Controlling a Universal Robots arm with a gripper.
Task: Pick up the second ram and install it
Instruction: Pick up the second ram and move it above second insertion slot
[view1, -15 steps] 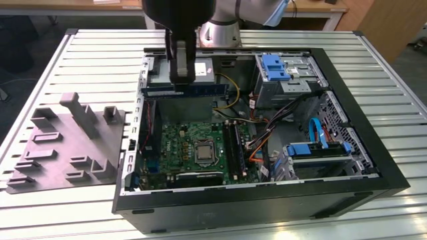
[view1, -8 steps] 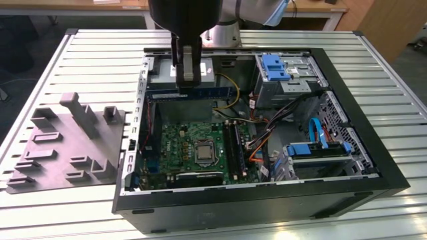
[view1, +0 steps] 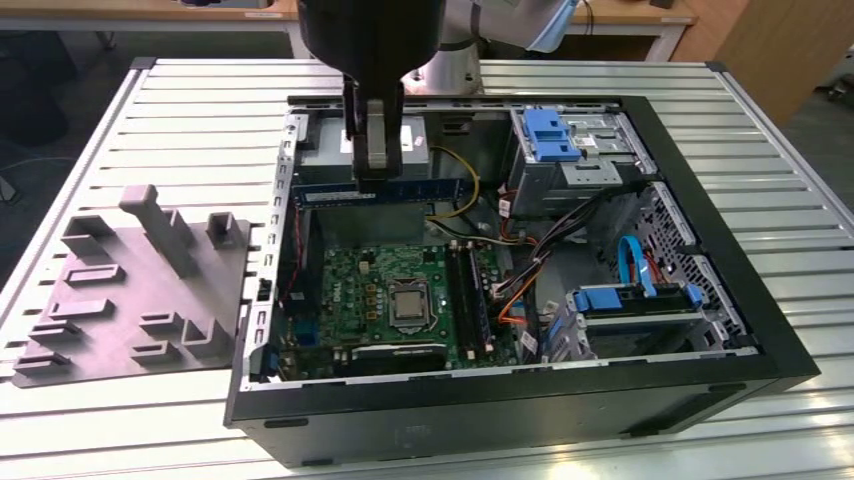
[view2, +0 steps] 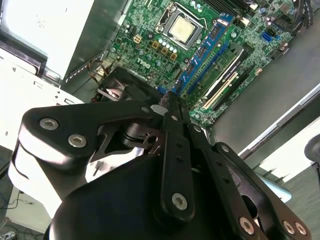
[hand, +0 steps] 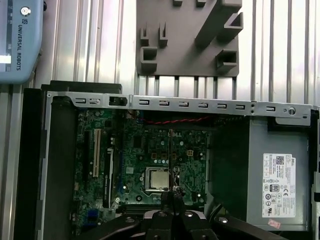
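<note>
Hanging over the open computer case (view1: 534, 385), the gripper (view1: 376, 165) is seen clenched on the second ram (view1: 414, 190), which is held by its upper edge near the middle of its length. The dark-blue stick is carried level, lengthwise across the case, and in the exterior view it is seen in front of the grey power supply (view1: 320, 150), at the edge nearest the motherboard (view1: 387, 290). In the second wrist view the fingertips of the gripper (view2: 170, 106) are pressed together on the thin board. In the first wrist view the ram (hand: 170, 160) is seen edge-on as a thin dark line running out from the gripper (hand: 172, 194). Below it the green motherboard (hand: 150, 150) is laid out, with the processor socket (hand: 157, 179) close to that line and the black memory slots (view2: 207, 50) just beside the socket. The power supply (hand: 277, 170) is mounted next to the board. Beyond the case wall, a grey moulded tray (hand: 187, 50) is set on the slatted metal table (hand: 100, 40), on the exterior view's left of the case
</note>
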